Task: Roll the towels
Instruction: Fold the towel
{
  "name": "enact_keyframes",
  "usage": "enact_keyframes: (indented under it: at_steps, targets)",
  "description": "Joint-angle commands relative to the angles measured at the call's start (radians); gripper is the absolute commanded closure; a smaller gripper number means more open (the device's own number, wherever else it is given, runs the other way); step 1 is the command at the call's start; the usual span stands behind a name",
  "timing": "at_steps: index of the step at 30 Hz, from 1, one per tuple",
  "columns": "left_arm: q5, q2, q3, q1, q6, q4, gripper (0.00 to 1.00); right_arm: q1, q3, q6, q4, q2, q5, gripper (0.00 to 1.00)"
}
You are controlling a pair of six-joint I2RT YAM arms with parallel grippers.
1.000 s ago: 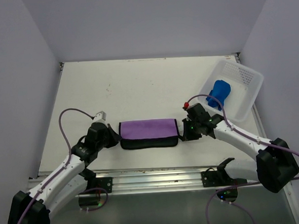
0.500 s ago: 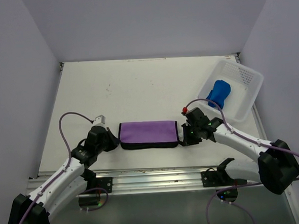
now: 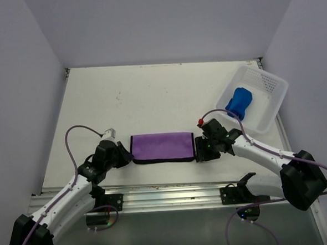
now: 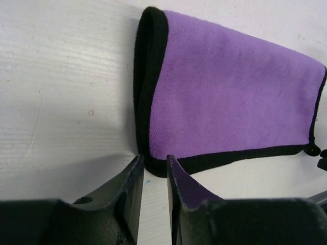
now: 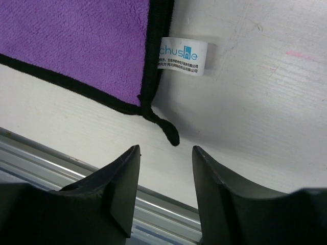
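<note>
Freshly opened and empty, the left end effector (image 4: 153,159) narrowly and the right end effector (image 5: 165,149) wider, both should re-pinch the purple towel's (image 4: 225,107) end corners evenly before rolling.

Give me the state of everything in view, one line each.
purple towel: folded flat, not rolled.
blue towel: bundled up inside the basket.
basket: upright, holding only the blue towel.
left hand: slightly open, empty, at the purple towel's corner.
right hand: open, empty, by its hanging loop.

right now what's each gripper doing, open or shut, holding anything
Left gripper: open a little, holding nothing; purple towel corner at its tips.
Right gripper: open, holding nothing.
</note>
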Motion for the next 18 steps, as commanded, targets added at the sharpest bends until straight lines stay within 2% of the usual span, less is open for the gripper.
enact_keyframes:
  at_steps: [1,4,8,10,14,18]
  targets:
    - [-0.014,-0.055,0.037,-0.004,-0.011,0.0,0.72,0.004,0.056,0.003,-0.038,-0.048,-0.011,0.5]
    - [-0.054,-0.067,0.085,-0.004,0.001,-0.021,0.76,0.002,0.079,0.013,-0.062,-0.072,0.016,0.47]
    - [-0.074,-0.007,0.132,-0.004,0.048,0.037,0.85,0.002,0.096,0.038,-0.039,-0.071,0.068,0.63]
    - [-0.073,0.066,0.166,-0.004,0.08,0.063,0.9,0.002,0.113,0.052,-0.024,-0.04,0.081,0.65]
    - [-0.047,0.175,0.2,-0.004,0.12,0.204,0.99,0.004,0.139,0.079,0.033,0.021,0.105,0.66]
    - [-0.042,0.287,0.224,-0.004,0.154,0.318,1.0,0.002,0.151,0.101,0.073,0.067,0.131,0.66]
